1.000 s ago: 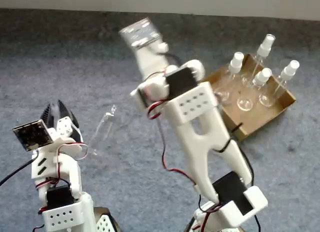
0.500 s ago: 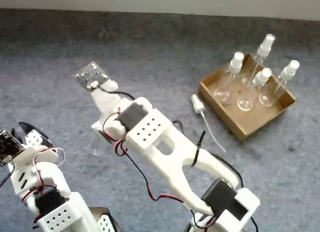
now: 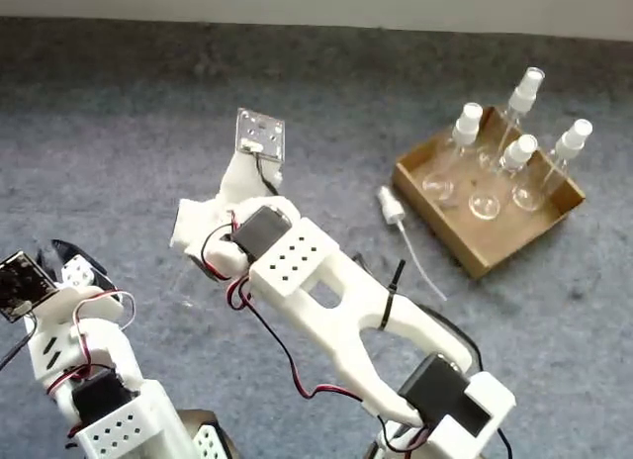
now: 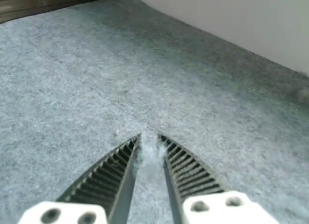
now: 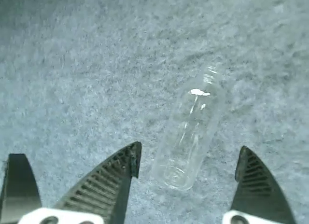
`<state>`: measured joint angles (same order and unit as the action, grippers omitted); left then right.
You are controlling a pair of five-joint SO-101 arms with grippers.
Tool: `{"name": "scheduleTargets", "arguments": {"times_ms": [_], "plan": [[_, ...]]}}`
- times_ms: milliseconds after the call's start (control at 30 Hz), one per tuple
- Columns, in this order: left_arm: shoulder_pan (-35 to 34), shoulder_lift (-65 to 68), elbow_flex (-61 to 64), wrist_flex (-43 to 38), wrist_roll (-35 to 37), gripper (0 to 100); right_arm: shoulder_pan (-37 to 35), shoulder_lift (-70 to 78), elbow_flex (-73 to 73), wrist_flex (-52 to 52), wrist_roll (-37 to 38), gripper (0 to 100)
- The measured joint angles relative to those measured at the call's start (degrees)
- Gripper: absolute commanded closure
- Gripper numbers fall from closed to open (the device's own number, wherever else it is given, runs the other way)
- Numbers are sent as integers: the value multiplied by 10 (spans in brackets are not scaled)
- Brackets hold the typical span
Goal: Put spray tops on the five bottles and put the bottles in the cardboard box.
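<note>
A clear bottle [image 5: 189,137] without a top lies on its side on the grey carpet, between the spread fingers of my right gripper [image 5: 190,149], which is open and not touching it. From above, that gripper [image 3: 195,243] hangs over the bottle [image 3: 185,286] and hides most of it. A loose spray top [image 3: 393,207] with its thin tube lies beside the cardboard box [image 3: 450,231]. Several capped bottles [image 3: 465,133] stand in the box. My left gripper [image 4: 149,137] is shut to a thin slit with nothing in it, at the front left [image 3: 61,257].
The right arm [image 3: 336,291] stretches diagonally across the middle of the table. Bare carpet lies to the far left and behind the arms. A pale wall runs along the far edge.
The right arm swung from beside the box leftward and down over the lying bottle, then turned its wrist. The left arm drew back toward the front left.
</note>
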<state>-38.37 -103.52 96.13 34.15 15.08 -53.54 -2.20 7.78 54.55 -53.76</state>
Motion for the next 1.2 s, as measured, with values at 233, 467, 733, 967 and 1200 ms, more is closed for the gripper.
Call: {"name": "scheduleTargets", "arguments": {"times_ms": [233,467,733,967,1200], "plan": [[4,0,0,16,0,995,-2,0,124,-142,-6,724],[4,0,0,16,0,995,-27,0,234,-304,-6,723],[4,0,0,16,0,995,-32,0,301,-452,-6,723],[4,0,0,16,0,995,-32,0,311,-468,-6,727],[4,0,0,21,0,995,-32,0,330,-468,-6,728]]}}
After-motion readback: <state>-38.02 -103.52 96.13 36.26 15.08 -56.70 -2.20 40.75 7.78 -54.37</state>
